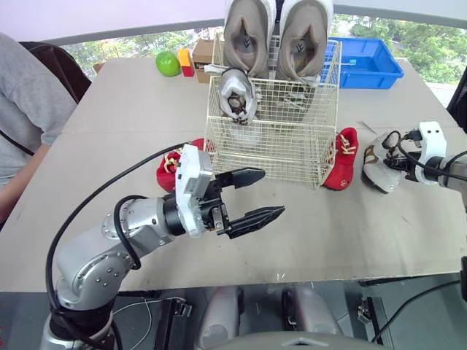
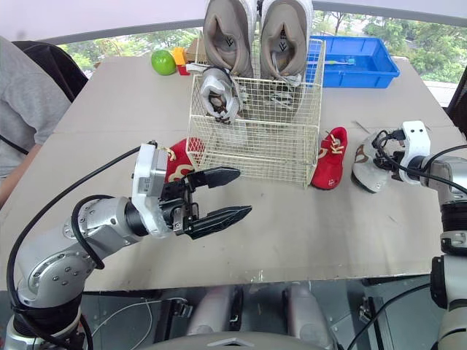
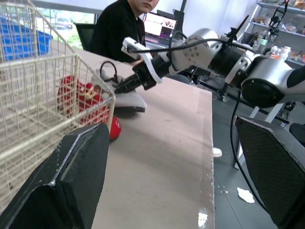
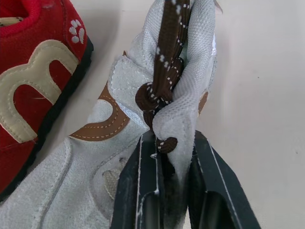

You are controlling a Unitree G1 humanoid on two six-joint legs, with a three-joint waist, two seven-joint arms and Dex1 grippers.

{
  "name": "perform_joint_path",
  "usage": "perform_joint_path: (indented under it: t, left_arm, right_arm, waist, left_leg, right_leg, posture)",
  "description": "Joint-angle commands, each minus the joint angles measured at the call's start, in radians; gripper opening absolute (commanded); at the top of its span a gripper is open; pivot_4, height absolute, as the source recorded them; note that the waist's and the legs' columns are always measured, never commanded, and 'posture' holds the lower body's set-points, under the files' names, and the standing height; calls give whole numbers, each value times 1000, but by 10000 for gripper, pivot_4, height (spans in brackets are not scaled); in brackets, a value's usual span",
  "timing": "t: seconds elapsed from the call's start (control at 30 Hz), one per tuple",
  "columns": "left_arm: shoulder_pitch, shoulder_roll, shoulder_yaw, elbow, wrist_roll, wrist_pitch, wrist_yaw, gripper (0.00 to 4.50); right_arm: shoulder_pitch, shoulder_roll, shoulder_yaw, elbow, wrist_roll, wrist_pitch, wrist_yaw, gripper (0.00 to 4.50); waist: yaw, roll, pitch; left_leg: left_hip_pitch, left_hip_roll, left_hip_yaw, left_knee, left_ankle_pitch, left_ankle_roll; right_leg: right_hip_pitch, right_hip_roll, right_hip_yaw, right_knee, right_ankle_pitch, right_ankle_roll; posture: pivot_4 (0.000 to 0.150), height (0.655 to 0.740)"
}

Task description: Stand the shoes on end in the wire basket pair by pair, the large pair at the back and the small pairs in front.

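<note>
The wire basket point(image 1: 273, 138) holds two large grey shoes point(image 1: 248, 33) on end at its back. One small grey shoe point(image 1: 237, 95) stands at its front left. A red shoe point(image 1: 171, 168) lies against the basket's left side, another red shoe point(image 1: 343, 160) against its right. Further right the second small grey shoe point(image 1: 378, 169) lies on the table. My right gripper point(image 4: 169, 138) is shut on its laced tongue. My left gripper point(image 1: 273, 193) hovers open in front of the basket, holding nothing.
A blue bin point(image 1: 368, 62) sits at the back right. A green apple point(image 1: 168, 63), a small block point(image 1: 187, 62) and a cardboard box point(image 1: 203, 57) are at the back left. A person's grey sleeve point(image 1: 29, 109) is at the table's left side.
</note>
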Motion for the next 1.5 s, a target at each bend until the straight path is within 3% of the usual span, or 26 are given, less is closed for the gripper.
perform_joint_path:
  t: [0.03,0.23,0.3,0.43,0.53,0.6,0.73,0.97,1.23,1.5]
  left_arm:
    - [-14,11,8,-26,-30,-12,1,45000]
    - [-19,6,0,12,-6,-39,-11,45000]
    - [-11,-5,-15,33,37,-68,-15,45000]
    - [55,-19,-41,38,160,-145,-17,45000]
    - [98,-59,6,32,101,-161,4,45000]
    - [112,-84,38,26,46,-160,32,45000]
    - [152,-48,71,17,75,-175,-3,45000]
    - [232,-48,149,6,29,-199,-5,45000]
    - [258,-27,176,37,68,-248,-44,45000]
    - [276,-37,165,2,52,-250,-23,45000]
  right_arm:
    - [50,-27,-192,-168,100,54,-2,1593]
    - [-6,76,-383,-496,291,62,-70,1593]
    - [-75,205,-388,-608,381,7,-119,1593]
    - [-131,412,-148,-804,226,-255,-181,1593]
    - [-76,483,9,-840,103,-404,-188,1593]
    - [-54,525,58,-837,60,-469,-206,1593]
    - [2,532,158,-750,-122,-672,-215,1593]
    - [-46,571,98,-626,-235,-900,-324,1593]
    - [-95,593,114,-460,-389,-1109,-447,1593]
    - [12,604,170,-225,-469,-1281,-469,1593]
  waist:
    - [5,1,0]
    - [-21,8,4]
    - [-28,7,4]
    - [-42,9,3]
    - [-20,8,2]
    - [-4,7,2]
    - [-2,7,2]
    - [-7,7,2]
    - [-7,7,2]
    - [-9,5,0]
  left_leg:
    - [-1,0,0,0,0,0]
    - [-1,0,-1,-2,-1,1]
    - [0,1,-2,-4,-1,1]
    - [1,3,-1,-7,-1,0]
    - [-2,3,-2,-10,0,0]
    - [-3,4,-3,-10,0,0]
    - [-5,0,-1,-9,0,0]
    - [-2,1,-1,-9,0,-1]
    - [-2,1,0,-10,0,-1]
    - [0,1,0,-10,0,-1]
  right_leg:
    - [0,0,0,0,0,0]
    - [-4,3,5,0,0,1]
    - [-4,4,3,0,0,0]
    - [-7,7,7,2,0,0]
    - [-10,6,4,1,0,0]
    - [-10,2,1,0,0,0]
    - [-10,-3,3,-2,0,0]
    - [-10,1,4,0,0,0]
    - [-10,0,5,0,0,0]
    - [-8,1,6,1,0,0]
  posture:
    - [1500,7400]
    - [1500,7400]
    - [1500,7400]
    - [1500,7400]
    - [1500,7400]
    - [1500,7400]
    - [1500,7400]
    - [1500,7400]
    - [1500,7400]
    - [1500,7400]
